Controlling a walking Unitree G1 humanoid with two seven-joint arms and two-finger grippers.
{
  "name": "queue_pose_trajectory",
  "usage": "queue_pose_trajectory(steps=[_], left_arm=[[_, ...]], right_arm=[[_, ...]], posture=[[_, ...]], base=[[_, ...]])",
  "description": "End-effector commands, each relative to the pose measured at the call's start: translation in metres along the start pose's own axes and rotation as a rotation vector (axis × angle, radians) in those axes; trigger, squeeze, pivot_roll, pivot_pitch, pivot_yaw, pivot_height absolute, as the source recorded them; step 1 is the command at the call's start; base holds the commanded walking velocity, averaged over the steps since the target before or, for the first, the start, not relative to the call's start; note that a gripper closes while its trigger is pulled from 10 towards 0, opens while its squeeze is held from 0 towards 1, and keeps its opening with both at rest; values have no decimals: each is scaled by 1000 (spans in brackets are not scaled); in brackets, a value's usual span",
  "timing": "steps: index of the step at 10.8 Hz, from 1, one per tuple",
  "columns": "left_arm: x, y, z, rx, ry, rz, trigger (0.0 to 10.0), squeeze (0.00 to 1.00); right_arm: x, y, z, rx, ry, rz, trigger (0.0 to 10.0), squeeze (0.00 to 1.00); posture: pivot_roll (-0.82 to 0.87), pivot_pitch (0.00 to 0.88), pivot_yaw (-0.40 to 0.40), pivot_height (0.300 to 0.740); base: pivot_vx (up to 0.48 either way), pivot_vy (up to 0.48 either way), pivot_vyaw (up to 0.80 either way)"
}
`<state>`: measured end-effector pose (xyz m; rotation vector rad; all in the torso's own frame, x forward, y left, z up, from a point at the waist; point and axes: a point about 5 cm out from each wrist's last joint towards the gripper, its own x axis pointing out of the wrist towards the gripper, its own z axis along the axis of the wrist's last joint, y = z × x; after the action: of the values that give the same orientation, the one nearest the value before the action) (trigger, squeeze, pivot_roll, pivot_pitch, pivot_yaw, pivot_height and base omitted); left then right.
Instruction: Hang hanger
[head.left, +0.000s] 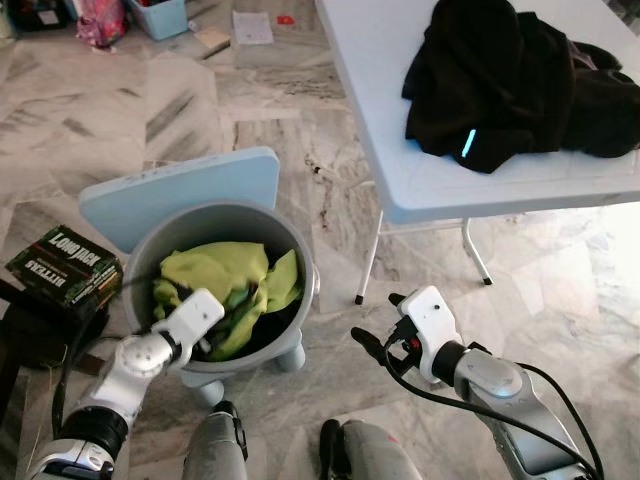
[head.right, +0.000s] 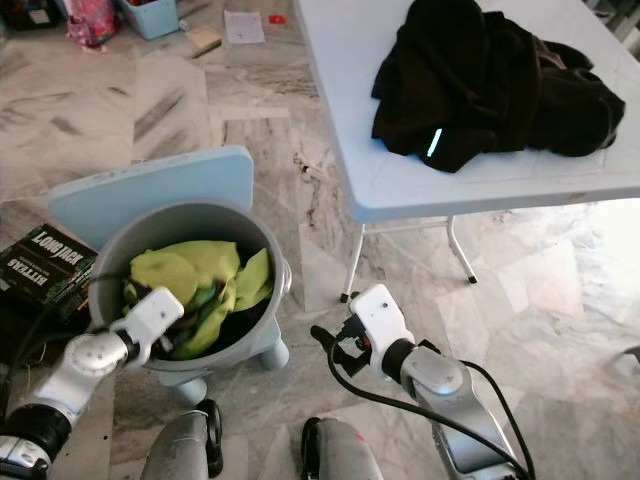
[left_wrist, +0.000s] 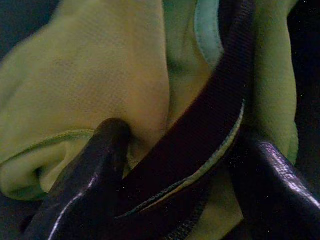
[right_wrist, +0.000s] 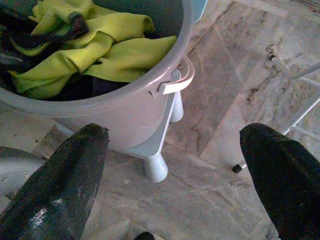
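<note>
A grey bucket (head.left: 304, 262) stands on a light-blue plastic chair, holding yellow-green cloth (head.left: 215, 270) over dark clothes. My left gripper (head.left: 222, 332) reaches down into the bucket. In the left wrist view its fingers (left_wrist: 95, 170) stand apart, pressed into the yellow-green cloth (left_wrist: 90, 75), with a dark band (left_wrist: 210, 115) running between them. My right gripper (head.left: 378, 322) hovers open over the floor to the right of the bucket, holding nothing; the right wrist view looks past it at the bucket's handle (right_wrist: 177, 82).
A white folding table (head.left: 370, 60) stands at the right with a heap of black clothing (head.left: 510, 80) on it; its legs (head.left: 368, 262) reach the floor near my right arm. The chair's light-blue backrest rises behind the bucket. A black box (head.left: 65, 265) lies at the left.
</note>
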<state>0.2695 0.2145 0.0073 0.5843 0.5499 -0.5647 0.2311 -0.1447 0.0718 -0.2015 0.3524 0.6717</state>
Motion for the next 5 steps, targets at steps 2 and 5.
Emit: queue_pose_trajectory(steps=[2,5], left_arm=[[3,-5,-3,6,-1,-46,0,0],[2,-2,-6,16,-11,-43,0,0]], right_arm=[[-6,-3,-1,-7,13,-9,10000,0],[-3,-2,0,-8,12,-8,10000,0]], posture=[[-129,215,-105,740],[-121,216,-105,740]], base=[[0,0,0],[0,0,0]])
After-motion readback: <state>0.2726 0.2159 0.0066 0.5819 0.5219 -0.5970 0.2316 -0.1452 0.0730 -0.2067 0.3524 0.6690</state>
